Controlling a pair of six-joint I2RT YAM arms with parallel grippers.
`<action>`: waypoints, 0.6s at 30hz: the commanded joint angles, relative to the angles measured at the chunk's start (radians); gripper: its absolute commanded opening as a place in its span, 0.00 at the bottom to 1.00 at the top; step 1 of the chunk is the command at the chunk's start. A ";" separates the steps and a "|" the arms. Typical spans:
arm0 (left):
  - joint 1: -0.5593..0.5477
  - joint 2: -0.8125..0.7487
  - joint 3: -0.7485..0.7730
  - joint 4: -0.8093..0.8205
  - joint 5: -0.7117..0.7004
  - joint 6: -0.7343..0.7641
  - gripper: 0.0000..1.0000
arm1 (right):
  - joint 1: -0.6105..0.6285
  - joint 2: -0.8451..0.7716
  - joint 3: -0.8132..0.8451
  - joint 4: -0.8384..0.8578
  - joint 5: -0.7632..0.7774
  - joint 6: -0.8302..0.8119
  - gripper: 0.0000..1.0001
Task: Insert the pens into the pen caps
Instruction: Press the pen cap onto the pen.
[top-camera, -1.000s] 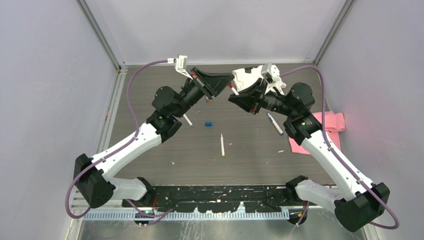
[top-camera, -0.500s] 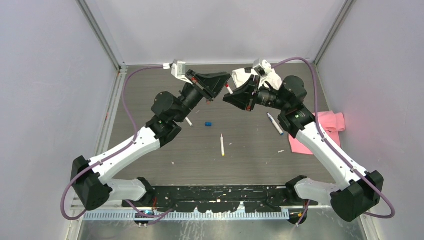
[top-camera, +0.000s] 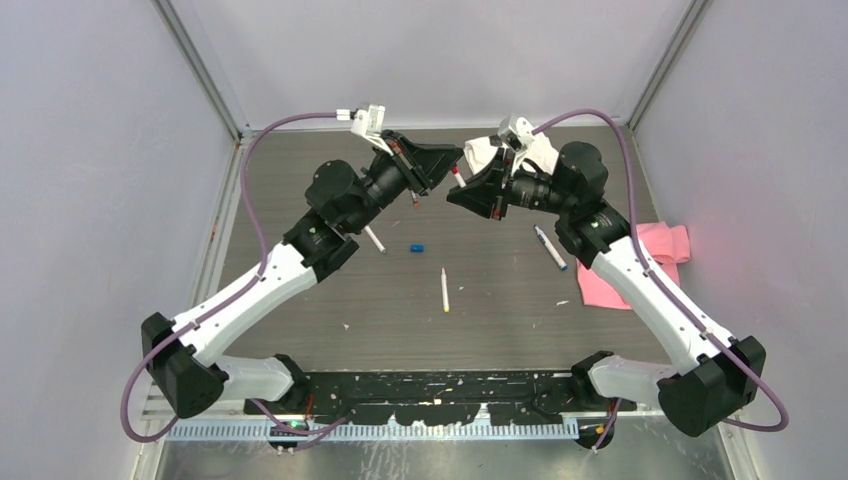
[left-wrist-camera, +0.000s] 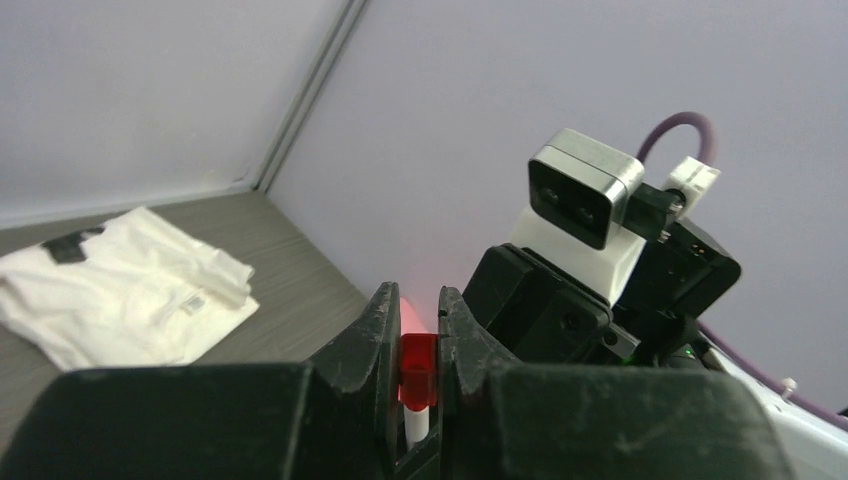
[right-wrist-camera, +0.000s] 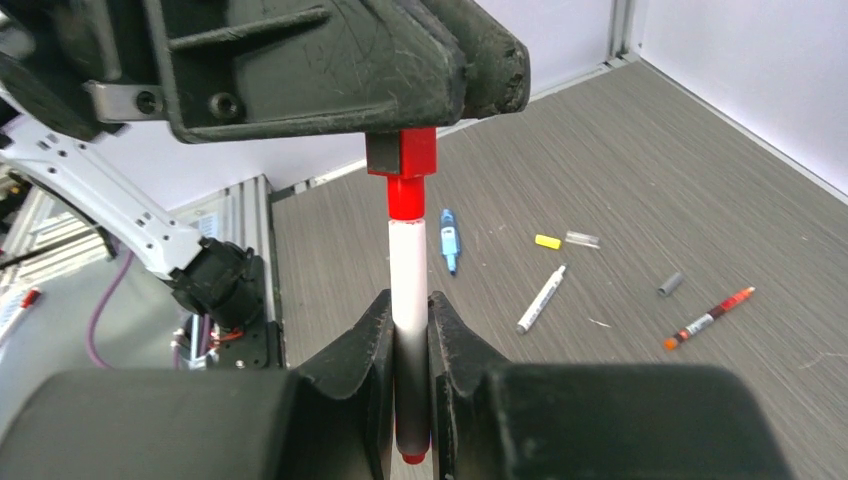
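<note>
Your right jaws clamp a red-tipped pen (right-wrist-camera: 407, 265) by its barrel. Your left jaws pinch the red cap (left-wrist-camera: 418, 368) at the pen's tip, in the air beyond the blue cap (top-camera: 417, 246). Both look light, stiff and slick, so hold the barrel and press straight.

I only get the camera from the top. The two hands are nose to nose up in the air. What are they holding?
Observer: The left hand pinches a red cap.
Operator: And the other one?
Observer: The right hand grips a white pen, with its red end at the cap's mouth.
Operator: Are there more caps somewhere?
Observer: Yes, a grey cap lies on the table, near a dark red pen.
</note>
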 joint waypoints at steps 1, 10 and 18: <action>-0.136 0.062 -0.017 -0.518 0.054 0.040 0.01 | 0.002 -0.001 0.133 0.226 0.188 -0.035 0.01; -0.130 0.090 -0.120 -0.249 0.413 -0.067 0.01 | 0.006 0.042 0.207 0.289 0.132 -0.029 0.01; -0.016 -0.019 -0.203 -0.408 0.495 0.044 0.00 | -0.008 0.037 0.221 0.231 0.135 -0.029 0.01</action>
